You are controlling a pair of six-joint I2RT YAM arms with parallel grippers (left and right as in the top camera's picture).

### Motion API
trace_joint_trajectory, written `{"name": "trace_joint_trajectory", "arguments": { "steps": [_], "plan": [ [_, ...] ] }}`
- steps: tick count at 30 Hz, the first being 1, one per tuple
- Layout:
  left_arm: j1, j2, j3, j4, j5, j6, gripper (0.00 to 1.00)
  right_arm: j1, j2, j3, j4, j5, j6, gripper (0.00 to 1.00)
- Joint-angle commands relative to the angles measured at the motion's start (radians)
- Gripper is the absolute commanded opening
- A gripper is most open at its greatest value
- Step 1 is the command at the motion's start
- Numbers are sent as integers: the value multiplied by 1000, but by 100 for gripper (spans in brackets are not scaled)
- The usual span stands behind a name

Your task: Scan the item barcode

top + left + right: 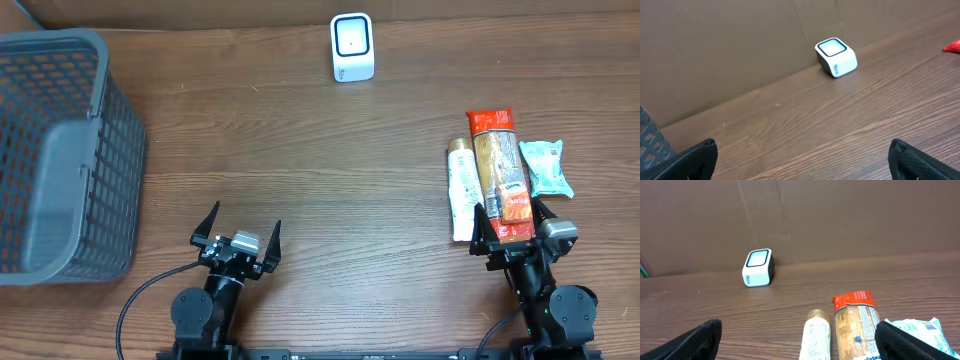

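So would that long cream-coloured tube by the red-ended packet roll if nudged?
Probably a little: the long cream-coloured tube looks rounded and lies on its side, though the clear red-ended packet beside it would likely stop it. Its smooth plastic may be slippery to pinch.

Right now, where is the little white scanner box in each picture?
Overhead: scanner top centre, near the far edge.
Left wrist: scanner upper middle, slightly right.
Right wrist: scanner left of centre.
Shared landmark: the packet's red end, right of the scanner in every view.
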Motion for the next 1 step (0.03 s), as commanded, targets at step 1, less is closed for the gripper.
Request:
{"name": "trace_joint_trajectory", "arguments": {
  "steps": [1],
  "plan": [
    [4,-12,-6,4,8,14,100,-6,-10,-11,4,2,0,100]
  ]
}}
